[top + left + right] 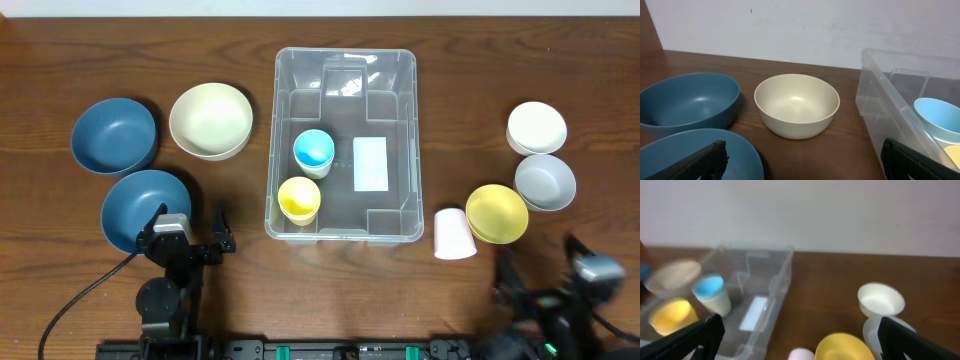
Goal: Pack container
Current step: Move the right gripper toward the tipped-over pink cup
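Note:
The clear plastic container [345, 62] sits mid-table with a white label [370, 164] on its base. A blue cup [313, 152] and a yellow cup [299, 198] stand inside at its left. The container also shows in the left wrist view [875, 95] and the right wrist view [780, 275]. My left gripper [190, 232] is open and empty at the front left, by a blue bowl [138, 205]. My right gripper [545, 285] is open and empty at the front right, below the yellow bowl [496, 212]. Its wrist view is blurred.
A second blue bowl [114, 134] and a cream bowl [210, 120] lie left of the container. A pink cup [453, 234] lies on its side at the right, with a white bowl [536, 127] and a grey bowl [545, 181] beyond.

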Robot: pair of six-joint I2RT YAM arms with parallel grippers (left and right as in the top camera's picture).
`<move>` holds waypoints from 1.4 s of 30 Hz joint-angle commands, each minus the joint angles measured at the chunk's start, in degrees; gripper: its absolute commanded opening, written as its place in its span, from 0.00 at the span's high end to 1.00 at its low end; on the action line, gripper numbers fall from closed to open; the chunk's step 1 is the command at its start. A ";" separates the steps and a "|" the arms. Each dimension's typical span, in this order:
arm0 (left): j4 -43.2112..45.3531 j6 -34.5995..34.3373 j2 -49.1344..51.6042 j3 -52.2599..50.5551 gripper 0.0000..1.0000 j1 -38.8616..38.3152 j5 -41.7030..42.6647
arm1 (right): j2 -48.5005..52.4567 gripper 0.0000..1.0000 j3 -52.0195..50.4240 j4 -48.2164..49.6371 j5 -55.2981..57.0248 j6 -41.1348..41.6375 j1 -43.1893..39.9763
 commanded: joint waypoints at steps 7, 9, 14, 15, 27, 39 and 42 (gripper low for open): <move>-0.74 0.76 0.00 -1.60 0.02 -0.17 0.63 | 0.37 0.06 -15.78 8.35 9.66 -0.17 -0.74; -0.74 0.76 0.00 -1.60 0.02 -0.17 0.63 | 0.37 0.10 -17.51 6.60 10.80 0.35 -0.74; -0.74 0.76 0.00 -1.60 0.02 -0.17 0.63 | 0.37 0.15 -19.43 1.53 15.10 7.06 -0.74; -0.74 0.76 0.00 -1.60 0.02 -0.17 0.63 | 0.37 0.14 -19.78 0.70 15.91 9.55 -0.74; -0.74 0.76 0.00 -1.60 0.02 -0.17 0.63 | 2.08 0.13 -28.89 -0.17 16.87 11.17 -0.74; -0.74 0.76 0.00 -1.60 0.02 -0.17 0.63 | 6.27 0.15 -28.89 -0.15 9.84 5.11 -0.74; -0.74 0.76 0.00 -1.60 0.02 -0.17 0.63 | 6.88 0.20 -28.89 0.22 7.17 3.56 -0.74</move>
